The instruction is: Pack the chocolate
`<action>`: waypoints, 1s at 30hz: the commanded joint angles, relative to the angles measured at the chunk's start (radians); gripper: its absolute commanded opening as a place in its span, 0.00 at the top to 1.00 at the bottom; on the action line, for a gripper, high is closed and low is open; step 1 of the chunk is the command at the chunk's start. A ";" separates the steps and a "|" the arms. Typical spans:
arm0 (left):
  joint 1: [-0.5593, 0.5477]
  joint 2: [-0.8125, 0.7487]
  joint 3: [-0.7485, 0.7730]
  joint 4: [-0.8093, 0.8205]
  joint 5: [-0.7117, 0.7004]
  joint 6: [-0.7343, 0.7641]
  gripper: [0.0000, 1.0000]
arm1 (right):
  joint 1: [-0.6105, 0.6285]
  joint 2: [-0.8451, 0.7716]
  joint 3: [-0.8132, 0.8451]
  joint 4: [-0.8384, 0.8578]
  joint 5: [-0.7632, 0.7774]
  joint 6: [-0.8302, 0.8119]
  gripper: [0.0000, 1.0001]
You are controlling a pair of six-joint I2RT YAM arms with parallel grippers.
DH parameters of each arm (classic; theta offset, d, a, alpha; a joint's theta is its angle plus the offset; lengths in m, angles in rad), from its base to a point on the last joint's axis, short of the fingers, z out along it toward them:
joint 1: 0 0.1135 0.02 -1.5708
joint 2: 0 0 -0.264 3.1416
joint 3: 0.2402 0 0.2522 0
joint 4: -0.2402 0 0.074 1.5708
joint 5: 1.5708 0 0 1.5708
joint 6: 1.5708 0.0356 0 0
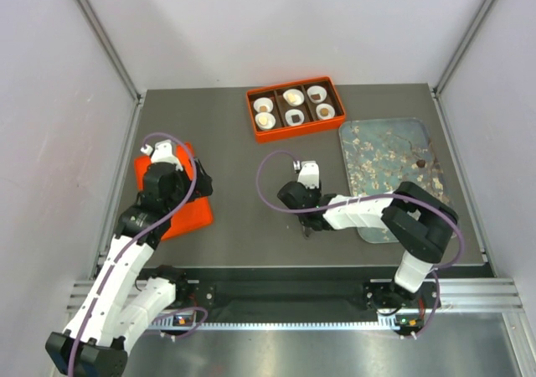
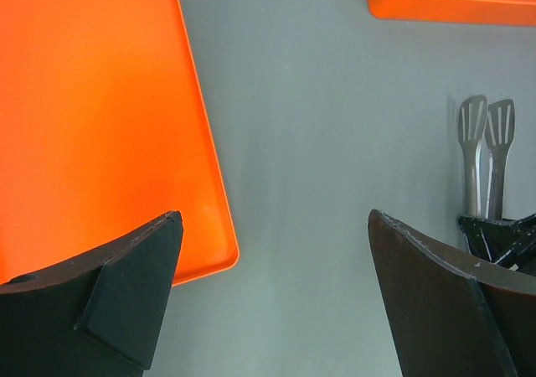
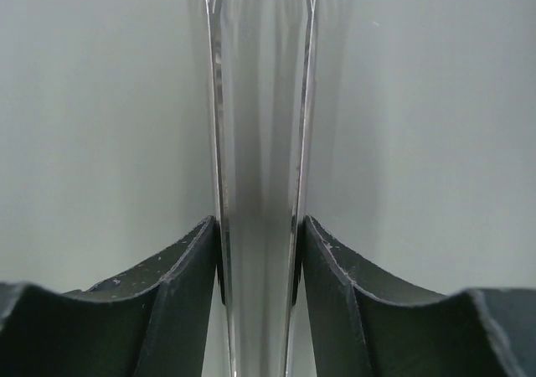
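Observation:
An orange box (image 1: 295, 109) at the back holds six white paper cups, with chocolate lumps (image 1: 295, 117) in them. One dark chocolate lump (image 1: 420, 162) lies on the grey-blue blossom tray (image 1: 377, 155) at the right. My right gripper (image 1: 304, 209) is over the table left of the tray, and in the right wrist view it (image 3: 260, 230) is shut on metal tongs (image 3: 260, 126). The tongs (image 2: 484, 155) also show in the left wrist view. My left gripper (image 1: 188, 180) (image 2: 275, 218) is open and empty at the right edge of the flat orange lid (image 2: 92, 117).
The orange lid (image 1: 167, 197) lies at the left of the dark table. The box's corner (image 2: 452, 4) shows at the top of the left wrist view. White walls and metal posts enclose the table on three sides.

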 commanded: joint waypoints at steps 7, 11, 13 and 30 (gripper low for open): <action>0.001 0.018 -0.007 -0.018 -0.048 -0.021 0.04 | 0.008 0.037 0.069 0.026 0.000 0.025 0.54; 0.001 0.036 0.002 -0.027 -0.066 -0.024 0.04 | 0.006 0.040 0.076 0.027 -0.006 0.016 0.49; 0.001 0.047 0.004 -0.030 -0.066 -0.027 0.04 | 0.006 0.037 0.076 0.026 -0.007 0.005 0.46; 0.001 0.052 0.025 -0.021 0.007 0.001 0.03 | -0.075 -0.286 0.138 -0.231 -0.133 -0.029 0.00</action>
